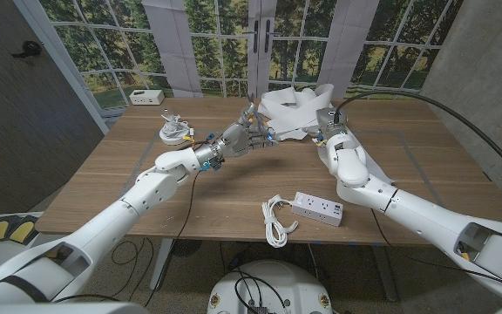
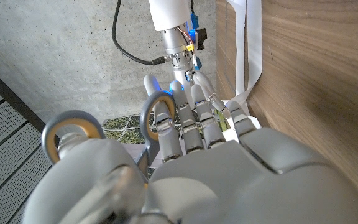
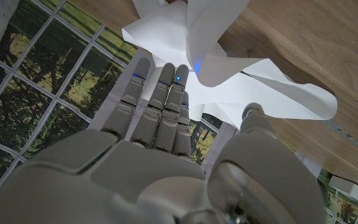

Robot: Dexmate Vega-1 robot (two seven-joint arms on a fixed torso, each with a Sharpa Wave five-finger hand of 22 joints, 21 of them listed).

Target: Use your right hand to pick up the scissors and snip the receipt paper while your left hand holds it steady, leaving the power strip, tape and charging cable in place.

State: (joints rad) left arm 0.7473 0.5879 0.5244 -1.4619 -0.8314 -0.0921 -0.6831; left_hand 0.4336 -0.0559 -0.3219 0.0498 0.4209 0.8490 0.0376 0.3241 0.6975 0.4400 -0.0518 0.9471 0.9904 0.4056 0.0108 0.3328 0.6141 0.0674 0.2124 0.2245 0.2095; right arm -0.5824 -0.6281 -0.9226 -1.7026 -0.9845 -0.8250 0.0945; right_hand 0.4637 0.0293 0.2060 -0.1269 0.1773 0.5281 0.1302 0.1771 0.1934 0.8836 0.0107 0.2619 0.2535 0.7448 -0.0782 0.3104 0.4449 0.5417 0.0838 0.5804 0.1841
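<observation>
Wooden table (image 1: 129,187), forest-window backdrop (image 1: 207,44), grey walls (image 1: 24,87)

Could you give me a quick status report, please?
Left hand holds scissors, a finger through one loop. Right hand at receipt paper, grip unclear. Power strip and charging cable well clear.

The surface (image 1: 146,174) is finished in brown wood grain. The receipt paper (image 1: 290,109) is plain white. The power strip (image 1: 316,207) and the coiled charging cable (image 1: 276,218) are white. The scissors (image 2: 73,134) are fitted with grey handle loops lined in tan-yellow. The left hand (image 1: 234,139) and the right hand (image 1: 331,138) are finished in silver-grey, with blue lights at the fingertips (image 3: 178,78).
</observation>
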